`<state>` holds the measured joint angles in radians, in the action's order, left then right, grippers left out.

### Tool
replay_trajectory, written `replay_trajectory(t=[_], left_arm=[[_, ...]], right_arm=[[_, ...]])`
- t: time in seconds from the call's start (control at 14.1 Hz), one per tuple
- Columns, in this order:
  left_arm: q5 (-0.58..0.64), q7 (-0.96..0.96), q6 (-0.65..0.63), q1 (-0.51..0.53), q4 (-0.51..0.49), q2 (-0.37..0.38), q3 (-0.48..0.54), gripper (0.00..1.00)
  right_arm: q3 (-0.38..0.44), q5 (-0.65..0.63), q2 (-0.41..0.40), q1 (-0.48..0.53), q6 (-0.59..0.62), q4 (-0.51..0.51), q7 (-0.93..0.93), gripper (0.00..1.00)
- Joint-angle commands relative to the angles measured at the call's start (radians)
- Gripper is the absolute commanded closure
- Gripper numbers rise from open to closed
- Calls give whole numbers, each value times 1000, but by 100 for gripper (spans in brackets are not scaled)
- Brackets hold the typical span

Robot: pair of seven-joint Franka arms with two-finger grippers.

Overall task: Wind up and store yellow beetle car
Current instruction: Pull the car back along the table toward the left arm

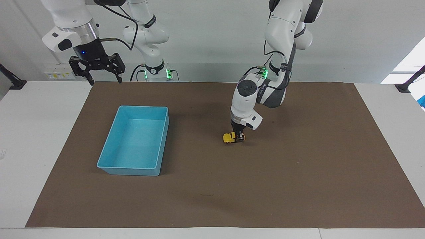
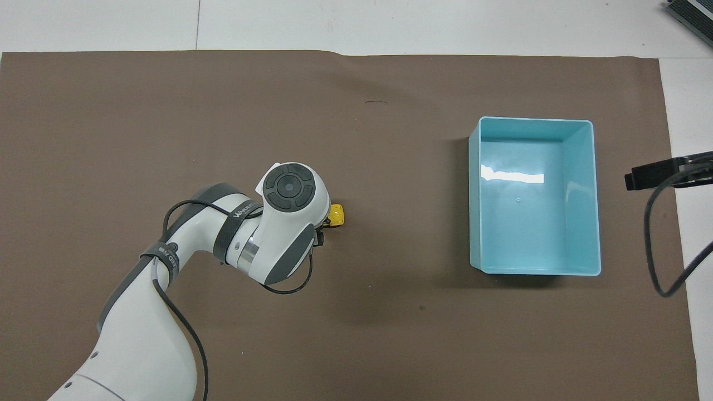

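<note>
Overhead, the left tool (image 1: pixel 238 136) gripping the yellow beetle car (image 1: pixel 229 137) hides under its wrist; right tool (image 1: pixel 96 71) wide.

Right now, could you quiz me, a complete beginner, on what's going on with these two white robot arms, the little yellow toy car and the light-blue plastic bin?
1. True or false: the small yellow beetle-shaped toy car already lies in the rectangular light-blue plastic bin.
2. Which gripper is closed on the car: A the left gripper, B the right gripper?
3. Fill in: the car sits on the brown ____.

Key:
1. False; it is on the mat, toward the left arm's end from the bin.
2. A; the right gripper waits, open, raised above the mat's side edge, beyond the bin.
3. mat.
</note>
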<state>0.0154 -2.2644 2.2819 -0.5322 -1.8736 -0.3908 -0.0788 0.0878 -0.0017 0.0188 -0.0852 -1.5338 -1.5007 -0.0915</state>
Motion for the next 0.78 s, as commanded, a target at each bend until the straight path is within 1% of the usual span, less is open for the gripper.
replay_trajectory(t=[0.0, 0.43, 0.71], left_arm=[[14, 49, 5, 21, -21, 1, 13, 77], [23, 109, 2, 101, -58, 4, 16, 77], [25, 216, 2, 172, -97, 13, 16, 76]], right_arm=[[1, 29, 12, 5, 3, -4, 13, 0], [1, 29, 12, 5, 3, -4, 13, 0], [1, 29, 12, 5, 3, -4, 13, 0]])
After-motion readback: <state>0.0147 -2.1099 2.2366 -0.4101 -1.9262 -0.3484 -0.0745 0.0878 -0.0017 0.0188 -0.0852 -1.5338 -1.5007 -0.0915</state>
